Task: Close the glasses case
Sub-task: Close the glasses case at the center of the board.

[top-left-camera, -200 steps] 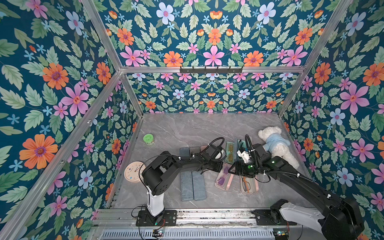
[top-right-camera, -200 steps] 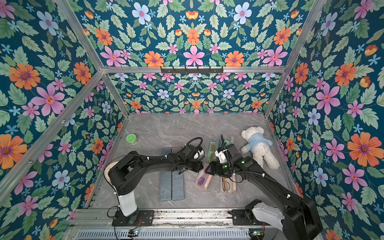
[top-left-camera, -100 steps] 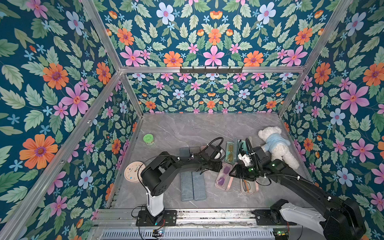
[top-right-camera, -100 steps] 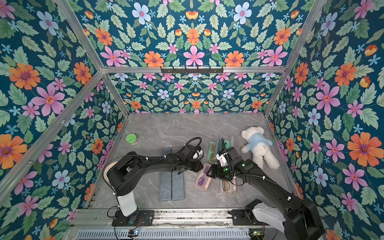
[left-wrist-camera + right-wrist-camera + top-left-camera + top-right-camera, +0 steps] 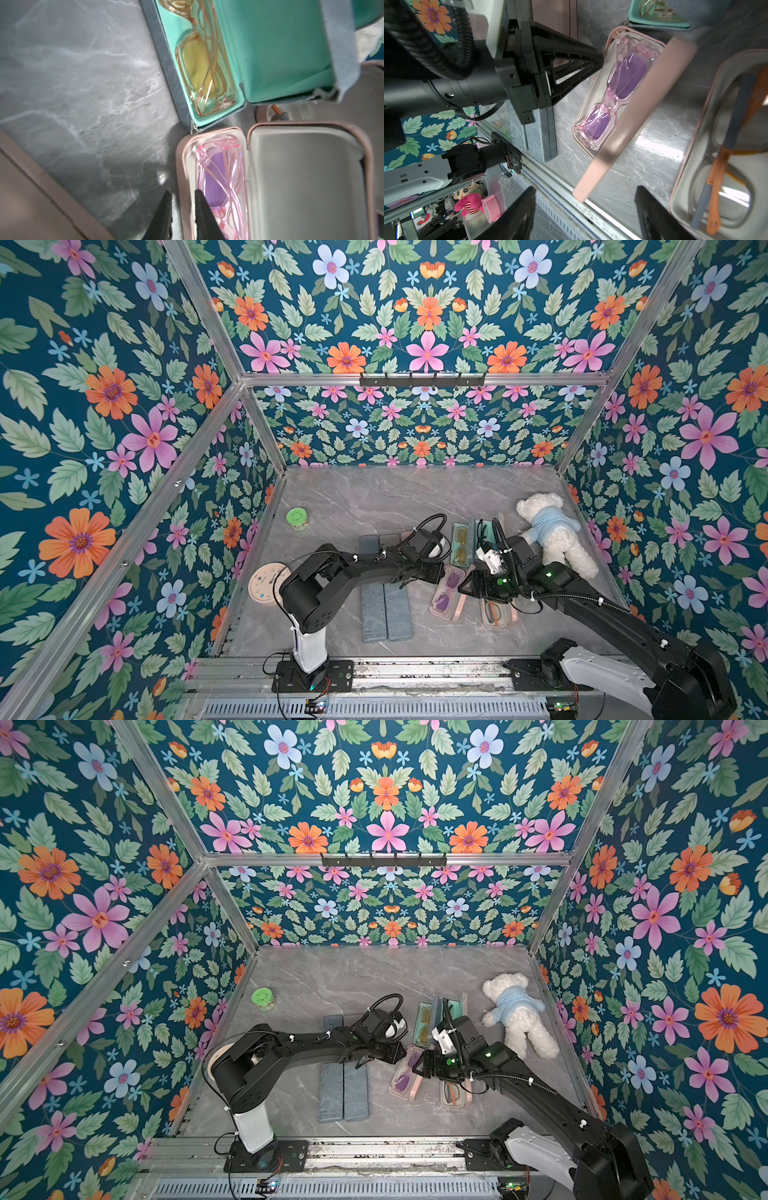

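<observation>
The pink glasses case (image 5: 446,593) (image 5: 405,1073) lies open on the marble floor with pink, purple-lensed glasses (image 5: 218,182) (image 5: 618,87) in its base. Its lid (image 5: 633,116) (image 5: 301,176) stands partly raised. My left gripper (image 5: 182,197) (image 5: 440,572) (image 5: 600,60) is partly open around the base's side wall (image 5: 180,158), with one finger inside and one outside. My right gripper (image 5: 585,189) (image 5: 467,587) (image 5: 420,1067) is open on the lid's side. The lid's near end sits between its spread fingers, and neither finger visibly touches it.
An open teal case (image 5: 461,545) (image 5: 270,52) with yellow glasses lies just behind. A second open pink case (image 5: 494,610) (image 5: 726,155) holds orange and blue glasses. Blue-grey closed cases (image 5: 384,610), a white teddy (image 5: 548,531), a green tub (image 5: 297,517) and a round clock (image 5: 264,585) lie around.
My right gripper has stayed at the pink case's lid. The left arm has stayed at the case's base wall.
</observation>
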Available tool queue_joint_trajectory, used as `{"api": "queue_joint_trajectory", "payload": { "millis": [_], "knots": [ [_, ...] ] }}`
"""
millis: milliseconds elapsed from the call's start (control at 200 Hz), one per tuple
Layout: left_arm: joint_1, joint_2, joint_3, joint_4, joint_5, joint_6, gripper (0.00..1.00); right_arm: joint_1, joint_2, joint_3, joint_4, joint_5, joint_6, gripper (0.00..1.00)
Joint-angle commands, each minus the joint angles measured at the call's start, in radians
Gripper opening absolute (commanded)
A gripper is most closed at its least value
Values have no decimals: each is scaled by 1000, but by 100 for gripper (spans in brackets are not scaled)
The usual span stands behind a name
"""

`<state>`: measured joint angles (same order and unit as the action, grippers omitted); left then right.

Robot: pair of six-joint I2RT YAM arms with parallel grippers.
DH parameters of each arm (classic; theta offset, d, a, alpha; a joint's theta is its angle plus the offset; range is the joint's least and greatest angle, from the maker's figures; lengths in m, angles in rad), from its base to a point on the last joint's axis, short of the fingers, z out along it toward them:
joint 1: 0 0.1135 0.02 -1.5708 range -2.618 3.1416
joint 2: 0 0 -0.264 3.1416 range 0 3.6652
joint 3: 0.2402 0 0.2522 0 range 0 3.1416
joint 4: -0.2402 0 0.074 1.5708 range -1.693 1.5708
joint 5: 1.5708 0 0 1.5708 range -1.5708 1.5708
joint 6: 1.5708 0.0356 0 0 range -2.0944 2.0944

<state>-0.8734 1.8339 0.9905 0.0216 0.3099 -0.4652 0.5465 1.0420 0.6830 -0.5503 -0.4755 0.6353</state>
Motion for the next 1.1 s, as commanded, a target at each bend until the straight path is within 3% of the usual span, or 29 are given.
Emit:
{"api": "queue_joint_trajectory", "payload": {
  "millis": [0, 145, 435, 1095],
  "knots": [
    [0, -5, 2, 6, -2, 7, 23, 1, -7, -6, 9, 16, 23, 73],
    [0, -7, 0, 7, -1, 7, 22, 1, -2, -33, 38, 3, 36, 67],
    [1, -5, 0, 11, 0, 7, 19, 4, 3, -71, 86, -8, 57, 41],
    [0, 7, 5, 9, 6, 11, 14, 5, 80, -59, 132, 5, 55, 26]
  ]
}}
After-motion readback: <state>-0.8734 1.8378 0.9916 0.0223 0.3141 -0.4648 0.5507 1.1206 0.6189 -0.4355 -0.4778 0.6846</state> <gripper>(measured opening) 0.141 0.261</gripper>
